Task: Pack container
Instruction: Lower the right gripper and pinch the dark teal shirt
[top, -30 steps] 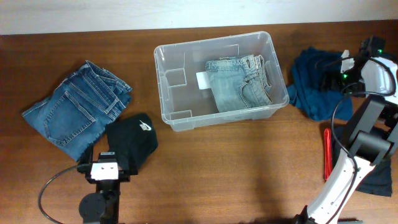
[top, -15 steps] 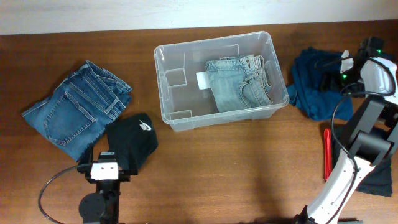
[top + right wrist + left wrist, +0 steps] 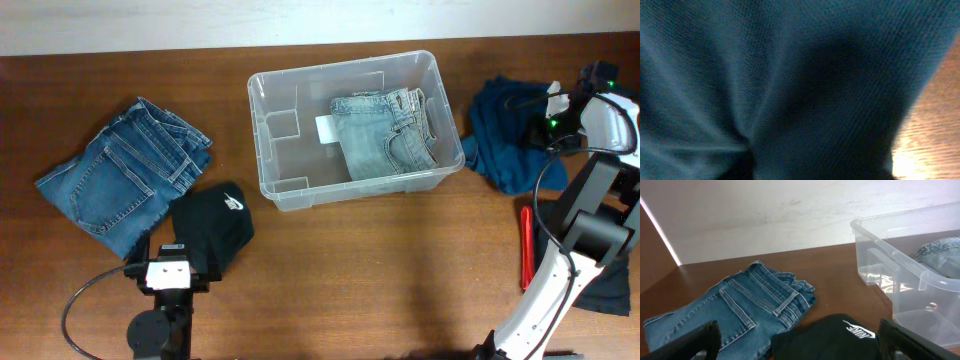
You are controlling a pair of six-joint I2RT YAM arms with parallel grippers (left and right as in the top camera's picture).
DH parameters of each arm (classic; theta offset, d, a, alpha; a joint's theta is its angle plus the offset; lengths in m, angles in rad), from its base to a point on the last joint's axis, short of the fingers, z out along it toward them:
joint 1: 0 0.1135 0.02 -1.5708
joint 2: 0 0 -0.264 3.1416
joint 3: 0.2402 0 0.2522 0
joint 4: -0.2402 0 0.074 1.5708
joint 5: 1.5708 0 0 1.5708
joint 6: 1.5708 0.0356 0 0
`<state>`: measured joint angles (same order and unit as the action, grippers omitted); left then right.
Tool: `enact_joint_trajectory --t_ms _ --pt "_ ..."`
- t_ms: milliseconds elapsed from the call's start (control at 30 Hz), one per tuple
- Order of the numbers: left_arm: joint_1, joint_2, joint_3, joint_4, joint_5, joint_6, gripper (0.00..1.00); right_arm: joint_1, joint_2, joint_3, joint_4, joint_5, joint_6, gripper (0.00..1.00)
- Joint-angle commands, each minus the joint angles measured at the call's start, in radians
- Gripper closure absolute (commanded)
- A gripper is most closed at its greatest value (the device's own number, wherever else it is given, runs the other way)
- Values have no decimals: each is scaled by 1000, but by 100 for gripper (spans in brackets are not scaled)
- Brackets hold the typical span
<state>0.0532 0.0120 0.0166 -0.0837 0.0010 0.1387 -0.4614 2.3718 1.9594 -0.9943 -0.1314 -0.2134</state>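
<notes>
The clear plastic container [image 3: 270, 140] stands at the table's back middle, with folded light-blue jeans [image 3: 385, 130] lying in its right half. To its right is a crumpled dark teal garment [image 3: 500, 135]; my right gripper [image 3: 532, 128] is pressed down into it. In the right wrist view the teal cloth [image 3: 765, 75] fills the frame and hides the fingers. My left gripper [image 3: 800, 341] is open, its fingers [image 3: 695, 340] apart just in front of a black garment [image 3: 830, 337] with a white logo. That black garment [image 3: 212, 228] lies at the front left.
Folded darker blue jeans [image 3: 120, 175] lie at the left, touching the black garment. A red tool [image 3: 526, 245] and a dark cloth [image 3: 605, 285] lie by the right arm's base. The container's near wall [image 3: 900, 260] stands right of the left gripper.
The right gripper's dark fingers over the teal garment look drawn closer together than before. The left arm and all the clothes have stayed where they were.
</notes>
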Motion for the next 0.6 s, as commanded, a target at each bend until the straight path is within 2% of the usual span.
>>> enact_joint_trajectory --t_ms 0,33,133,267,567 --pt "4 -5 -7 1 11 16 0 -5 58 -48 -22 72 -6 86" --pt "4 -5 -7 1 11 16 0 -5 58 -47 -22 72 -6 91" --pt "4 -5 -7 1 11 16 0 -5 58 -39 -23 71 -5 96" --pt "4 -5 -7 1 11 16 0 -5 58 18 -66 37 56 96" --pt "4 -5 -7 1 11 16 0 -5 17 374 -316 -92 85 96"
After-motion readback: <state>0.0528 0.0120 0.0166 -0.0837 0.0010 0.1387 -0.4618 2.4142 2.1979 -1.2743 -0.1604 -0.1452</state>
